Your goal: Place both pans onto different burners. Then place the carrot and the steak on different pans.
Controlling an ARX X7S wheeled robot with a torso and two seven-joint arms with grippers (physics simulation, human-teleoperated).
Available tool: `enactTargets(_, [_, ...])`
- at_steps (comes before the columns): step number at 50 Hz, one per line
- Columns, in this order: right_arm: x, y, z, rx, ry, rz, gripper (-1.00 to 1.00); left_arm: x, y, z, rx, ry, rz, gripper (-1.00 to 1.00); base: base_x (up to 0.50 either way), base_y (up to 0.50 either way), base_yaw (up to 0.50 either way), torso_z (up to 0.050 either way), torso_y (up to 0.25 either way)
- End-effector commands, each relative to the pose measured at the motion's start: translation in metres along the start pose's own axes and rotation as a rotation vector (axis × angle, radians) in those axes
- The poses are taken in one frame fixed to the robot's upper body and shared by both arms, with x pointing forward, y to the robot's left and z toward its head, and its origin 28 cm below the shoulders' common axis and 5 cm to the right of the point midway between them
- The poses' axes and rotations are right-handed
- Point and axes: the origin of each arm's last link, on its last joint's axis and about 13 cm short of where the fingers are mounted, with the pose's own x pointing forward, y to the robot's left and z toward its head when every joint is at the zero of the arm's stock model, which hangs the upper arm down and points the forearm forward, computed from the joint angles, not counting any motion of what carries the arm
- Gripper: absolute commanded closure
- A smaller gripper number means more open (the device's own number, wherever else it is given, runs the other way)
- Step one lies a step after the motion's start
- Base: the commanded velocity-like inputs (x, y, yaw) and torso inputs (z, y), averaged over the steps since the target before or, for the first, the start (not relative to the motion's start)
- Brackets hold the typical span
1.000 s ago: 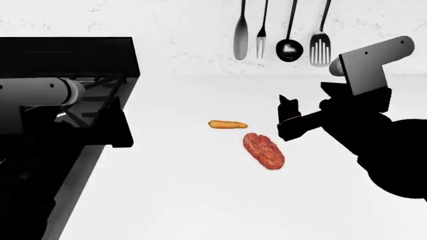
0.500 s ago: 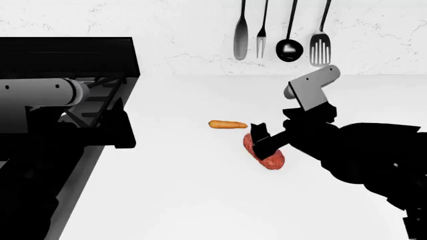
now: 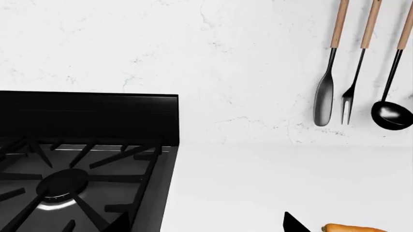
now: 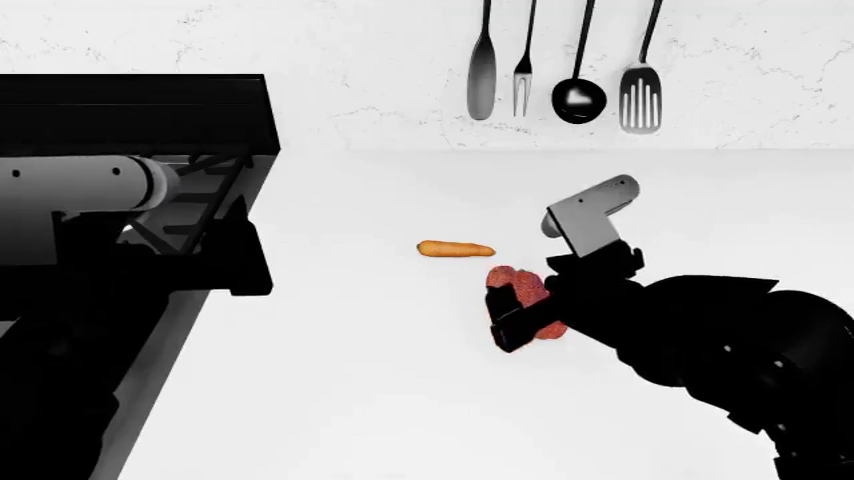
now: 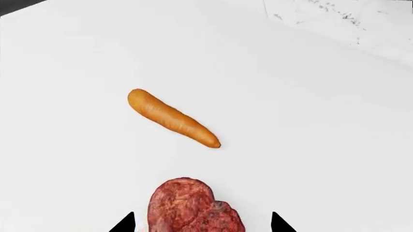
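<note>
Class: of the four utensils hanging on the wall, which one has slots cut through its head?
The slotted spatula, rightmost beside the ladle; the others have none.

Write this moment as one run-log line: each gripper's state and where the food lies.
right gripper: open, straddling steak | left gripper: state unclear, by stove | carrot: on counter, apart from steak

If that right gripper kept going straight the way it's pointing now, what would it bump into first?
Most likely the oval red marbled steak: it lies between the right gripper's open fingers. The small orange carrot lies further along; how much gap remains is unclear.
</note>
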Motion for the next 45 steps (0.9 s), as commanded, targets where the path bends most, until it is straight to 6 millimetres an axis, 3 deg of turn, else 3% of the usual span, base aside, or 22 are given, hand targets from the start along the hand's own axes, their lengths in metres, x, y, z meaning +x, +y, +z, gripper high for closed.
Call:
enactTargets(1, [0.010, 0.003, -0.010, 0.008, 0.033, 0.021, -1.00, 0.001, 0.000, -0.001, -0.002, 0.002, 0.000, -1.00, 0.00, 0.00, 0.00, 0.000, 0.000])
enactTargets(26, [0.023, 0.003, -0.030, 0.040, 0.094, 0.024, -1.00, 0.001, 0.001, -0.002, -0.005, 0.005, 0.001, -1.00, 0.00, 0.00, 0.00, 0.000, 0.000])
enactTargets(27, [0.023, 0.003, -0.031, 0.041, 0.095, 0.024, 1.00, 0.002, 0.001, -0.002, -0.005, 0.005, 0.001, -1.00, 0.01, 0.00, 0.00, 0.000, 0.000])
enactTargets(39, [0.012, 0.003, -0.023, 0.042, 0.053, 0.018, 1.00, 0.002, 0.001, -0.002, -0.007, 0.005, 0.000, -1.00, 0.00, 0.00, 0.00, 0.000, 0.000])
enactTargets(45, [-0.003, 0.001, -0.007, 0.041, -0.022, -0.001, 1.00, 0.002, 0.000, -0.003, -0.007, 0.007, -0.001, -1.00, 0.00, 0.00, 0.00, 0.000, 0.000])
